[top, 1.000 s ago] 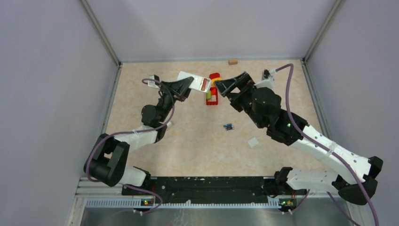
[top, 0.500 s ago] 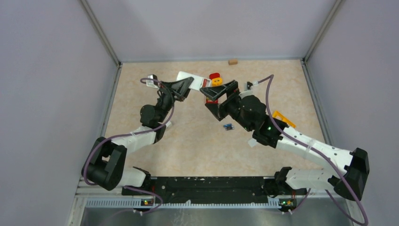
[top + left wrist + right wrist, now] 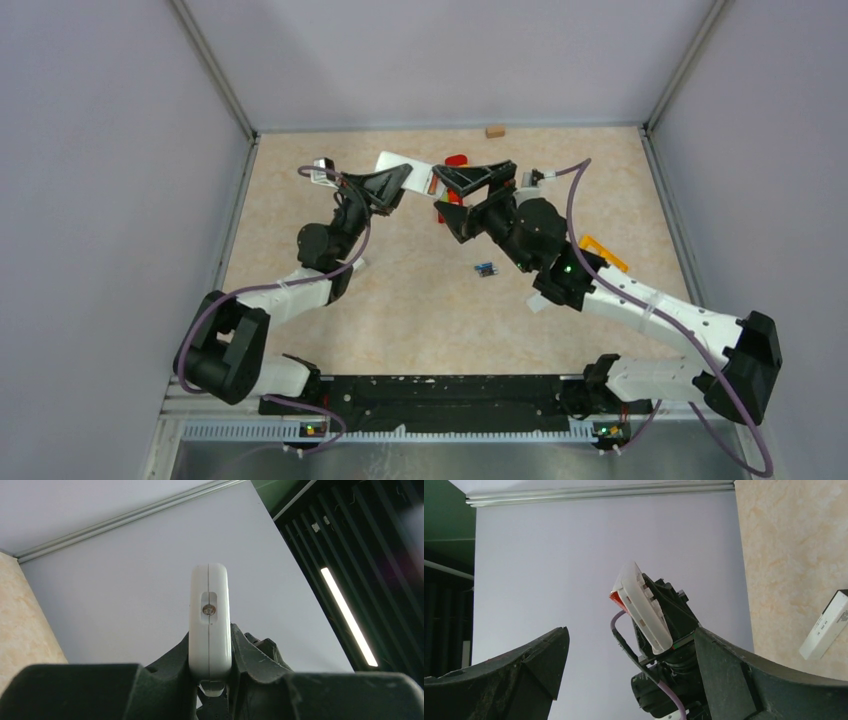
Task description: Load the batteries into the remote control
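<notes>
My left claw point(image 3: 398, 183) is clamped narrow on the white remote point(image 3: 402, 162), which it holds up off the table point(image 3: 400, 310) near the far side. From the left wrist I see the remote point(image 3: 210, 620) edge-on, pinched between both fingers, its thin side facing the camera.

My right claw point(image 3: 440, 195) is spread wide with nothing between its jaws. It hangs just beside the remote's free end, pointing at it. From the right wrist the remote point(image 3: 641, 605) stands tilted ahead of my open fingers point(image 3: 524, 675), with a reddish patch at its upper end; I cannot tell what that patch is.

Two batteries point(image 3: 486, 269), blue and dark, lie on the table near the middle, well apart from both claws and close to my right forearm. A red remote point(image 3: 456, 159) lies mostly hidden behind my right claw. A tan block point(image 3: 494, 131) sits at the back wall, and a small white box point(image 3: 826, 630) lies on the table beside my left forearm.
</notes>
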`<control>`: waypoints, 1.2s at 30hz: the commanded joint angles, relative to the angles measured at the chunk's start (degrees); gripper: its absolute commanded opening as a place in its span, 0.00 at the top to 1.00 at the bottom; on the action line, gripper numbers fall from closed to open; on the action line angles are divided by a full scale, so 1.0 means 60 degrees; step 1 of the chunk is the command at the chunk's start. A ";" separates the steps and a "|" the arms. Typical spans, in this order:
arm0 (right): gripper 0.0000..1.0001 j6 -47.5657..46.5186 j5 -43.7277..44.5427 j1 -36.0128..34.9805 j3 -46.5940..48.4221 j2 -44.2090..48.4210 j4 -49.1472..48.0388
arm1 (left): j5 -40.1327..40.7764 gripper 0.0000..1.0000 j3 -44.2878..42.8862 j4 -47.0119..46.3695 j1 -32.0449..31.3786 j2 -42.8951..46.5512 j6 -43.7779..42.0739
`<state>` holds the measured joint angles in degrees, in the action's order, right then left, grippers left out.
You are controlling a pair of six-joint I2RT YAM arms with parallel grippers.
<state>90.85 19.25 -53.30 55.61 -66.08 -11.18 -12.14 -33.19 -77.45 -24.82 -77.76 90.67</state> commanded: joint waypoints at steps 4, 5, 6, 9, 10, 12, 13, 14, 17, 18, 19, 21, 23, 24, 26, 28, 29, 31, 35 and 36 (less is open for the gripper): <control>0.07 0.0698 -0.0404 0.0422 -0.0028 -0.0291 -0.0755 | -0.0234 1.00 -0.0012 -0.1231 0.0020 -0.0147 -0.0010; 0.08 0.0769 -0.0490 0.0472 -0.0013 -0.0322 -0.0736 | -0.0245 1.00 -0.0014 -0.1268 0.0020 -0.0184 -0.0010; 0.10 0.0818 -0.0531 0.0498 -0.0039 -0.0338 -0.0756 | -0.0260 1.00 -0.0019 -0.1302 0.0020 -0.0199 -0.0010; 0.13 0.0804 -0.0588 0.0504 -0.0204 -0.0331 -0.1135 | -0.0294 1.00 -0.0006 -0.1382 0.0020 -0.0222 -0.0023; 0.14 0.0817 -0.0613 0.0504 -0.0226 -0.0343 -0.1216 | -0.0304 1.00 -0.0002 -0.1388 0.0024 -0.0222 -0.0035; 0.15 0.0867 -0.0649 0.0504 -0.0266 -0.0373 -0.1298 | -0.0320 1.00 -0.0004 -0.1407 0.0020 -0.0237 -0.0040; 0.16 0.0887 -0.0689 0.0510 -0.0285 -0.0394 -0.1337 | -0.0333 1.00 -0.0005 -0.1427 0.0028 -0.0248 -0.0039; 0.17 0.0910 -0.0725 0.0518 -0.0289 -0.0424 -0.1355 | -0.0355 1.00 -0.0005 -0.1445 0.0021 -0.0253 -0.0052; 0.25 0.0942 -0.0849 0.0568 -0.0210 -0.0506 -0.1255 | -0.0363 1.00 0.0041 -0.1461 0.0020 -0.0240 -0.0068; 0.26 0.0943 -0.0899 0.0598 -0.0146 -0.0524 -0.1141 | -0.0375 1.00 0.0050 -0.1474 0.0020 -0.0239 -0.0072; 0.27 0.0919 -0.0898 0.0600 -0.0090 -0.0528 -0.1079 | -0.0378 1.00 0.0064 -0.1489 0.0020 -0.0228 -0.0076; 0.27 0.0854 -0.0886 0.0607 -0.0056 -0.0515 -0.1052 | -0.0379 1.00 0.0095 -0.1491 0.0020 -0.0205 -0.0083; 0.28 0.0842 -0.0878 0.0607 -0.0041 -0.0520 -0.1062 | -0.0365 1.00 0.0117 -0.1491 0.0020 -0.0202 -0.0081; 0.28 0.0840 -0.0875 0.0607 -0.0048 -0.0515 -0.1066 | -0.0351 1.00 0.0123 -0.1502 0.0020 -0.0201 -0.0072; 0.27 0.0841 -0.0877 0.0600 -0.0061 -0.0519 -0.1094 | -0.0349 1.00 0.0150 -0.1495 0.0020 -0.0190 -0.0086; 0.25 0.0795 -0.0853 0.0617 -0.0056 -0.0511 -0.1110 | -0.0349 1.00 0.0161 -0.1492 0.0020 -0.0184 -0.0097; 0.24 0.0768 -0.0826 0.0621 -0.0044 -0.0501 -0.1096 | -0.0349 1.00 0.0164 -0.1504 0.0020 -0.0192 -0.0105; 0.23 0.0732 -0.0773 0.0621 -0.0055 -0.0478 -0.1085 | -0.0372 1.00 0.0157 -0.1531 0.0020 -0.0194 -0.0127; 0.23 0.0708 -0.0655 0.0621 -0.0079 -0.0422 -0.1066 | -0.0379 1.00 0.0188 -0.1680 0.0031 -0.0223 -0.0152; 0.23 0.0708 -0.0627 0.0621 -0.0076 -0.0417 -0.1066 | -0.0364 1.00 0.0202 -0.1738 0.0022 -0.0230 -0.0163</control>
<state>95.66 14.85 -50.09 53.93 -69.30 -15.86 -13.93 -32.36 -81.23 -24.82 -79.31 90.43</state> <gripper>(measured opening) 0.770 0.256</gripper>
